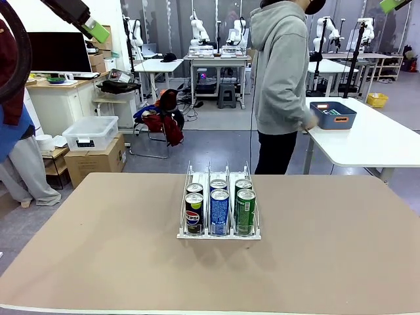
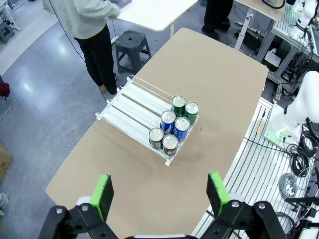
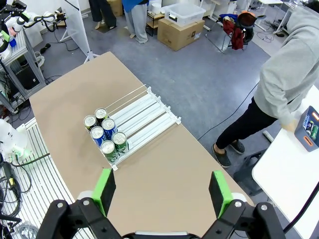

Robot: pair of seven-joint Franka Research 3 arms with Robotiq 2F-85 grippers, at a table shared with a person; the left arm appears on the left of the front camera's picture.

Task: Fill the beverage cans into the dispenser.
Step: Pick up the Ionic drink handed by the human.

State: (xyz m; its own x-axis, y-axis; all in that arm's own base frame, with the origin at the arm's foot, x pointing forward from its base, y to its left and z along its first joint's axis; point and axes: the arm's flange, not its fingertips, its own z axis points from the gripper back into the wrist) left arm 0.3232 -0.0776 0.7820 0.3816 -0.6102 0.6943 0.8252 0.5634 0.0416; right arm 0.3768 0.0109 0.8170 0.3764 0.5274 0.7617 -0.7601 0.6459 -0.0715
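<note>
In the front view, a clear rack (image 1: 230, 177) is seen on the brown table (image 1: 98, 249), a little past its middle toward 12 o'clock. Six cans are held in it, two to a lane, all at the near end. A black can (image 1: 193, 214) stands in the 9 o'clock lane, a blue can (image 1: 219, 211) in the middle and a green can (image 1: 245, 211) at 3 o'clock, each with another close behind. Beyond the table at 1 o'clock a person (image 1: 282, 72) in a grey hooded top is seen, one hand by a blue bin (image 1: 333, 115) on a white table (image 1: 374, 141).

In the left wrist view, the left fingers (image 2: 103, 195) are held wide apart, empty, high above the table. The rack lies toward 12 o'clock, with the cans bunched at its 4 o'clock end and the rest of each lane bare.

In the right wrist view, the right fingers (image 3: 104, 190) are likewise spread apart and empty. The rack is seen near the middle, cans at its 8 o'clock end.
</note>
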